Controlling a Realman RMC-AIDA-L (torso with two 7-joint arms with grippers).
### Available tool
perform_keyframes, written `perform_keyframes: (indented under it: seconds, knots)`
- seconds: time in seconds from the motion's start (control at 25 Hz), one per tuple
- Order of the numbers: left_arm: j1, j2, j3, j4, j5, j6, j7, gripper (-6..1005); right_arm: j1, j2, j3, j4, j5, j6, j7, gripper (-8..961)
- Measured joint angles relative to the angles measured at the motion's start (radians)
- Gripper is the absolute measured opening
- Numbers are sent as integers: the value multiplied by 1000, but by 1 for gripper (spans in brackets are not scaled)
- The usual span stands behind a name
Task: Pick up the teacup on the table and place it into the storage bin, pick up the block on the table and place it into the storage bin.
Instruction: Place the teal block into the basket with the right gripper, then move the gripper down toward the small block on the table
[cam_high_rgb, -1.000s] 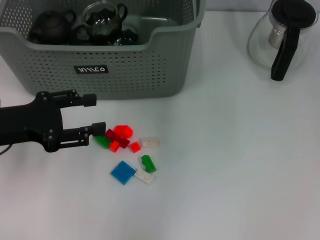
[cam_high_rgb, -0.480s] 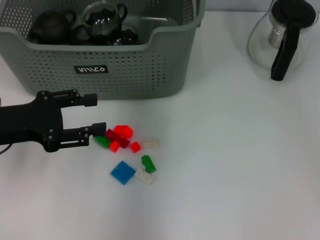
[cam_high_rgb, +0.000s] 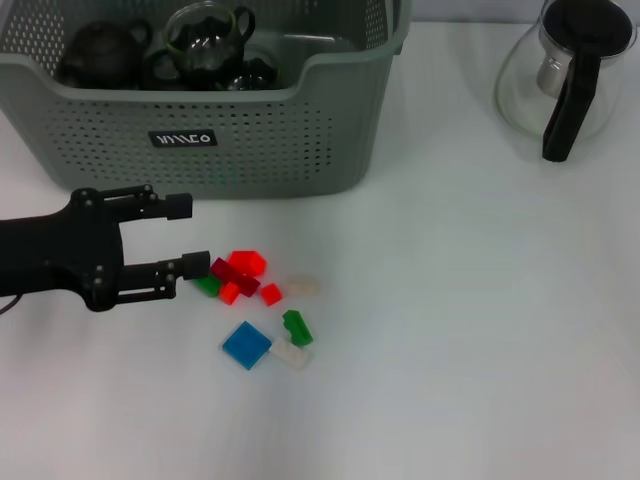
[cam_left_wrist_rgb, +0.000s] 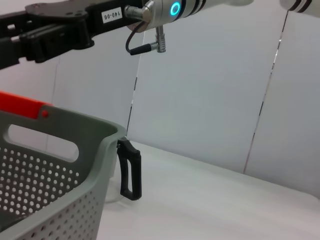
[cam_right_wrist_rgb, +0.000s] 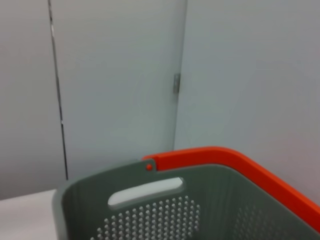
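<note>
White table (cam_high_rgb: 470, 330), left gripper (cam_high_rgb: 188, 236) fingers apart beside red blocks (cam_high_rgb: 240, 274), storage bin (cam_high_rgb: 250, 130) behind

bare table (cam_high_rgb: 450, 330) lies right of the blocks (cam_high_rgb: 255, 300); storage bin (cam_high_rgb: 200, 120) walls off the far side.

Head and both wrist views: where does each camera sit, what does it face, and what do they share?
Head view: high, looking down at the table, blocks and left end effector.
Left wrist view: low, facing a wall past the storage bin; an arm overhead.
Right wrist view: facing a wall over the bin; no body visible.
Shared: the storage bin appears in all three.
</note>
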Motion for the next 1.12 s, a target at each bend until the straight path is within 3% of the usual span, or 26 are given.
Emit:
perform_keyframes:
  seconds: [0.08,0.32,0.48,0.6,0.8,1.12]
  knots:
    - [0,0,0,0,0,4,0,707,-50,-1,6,-52,79,-59,-46,876]
    - [0,0,0,0,0,16,0,707,-298,-10,20,-289,324,-258,-129,927]
    - [-1,1,0,1,0,26,0,707,-433,-13,20,-411,320,-421,-173,944]
    - [-5,1,0,1,0,26,0,707,-494,-13,15,-445,241,-549,-202,945]
    - [-8,0,0,-4,0,18,0,707,-525,-4,-14,-414,57,-690,-212,944]
    - [-8,-5,0,-8,-2,15,0,707,-459,-2,-158,-213,-61,-512,-187,943]
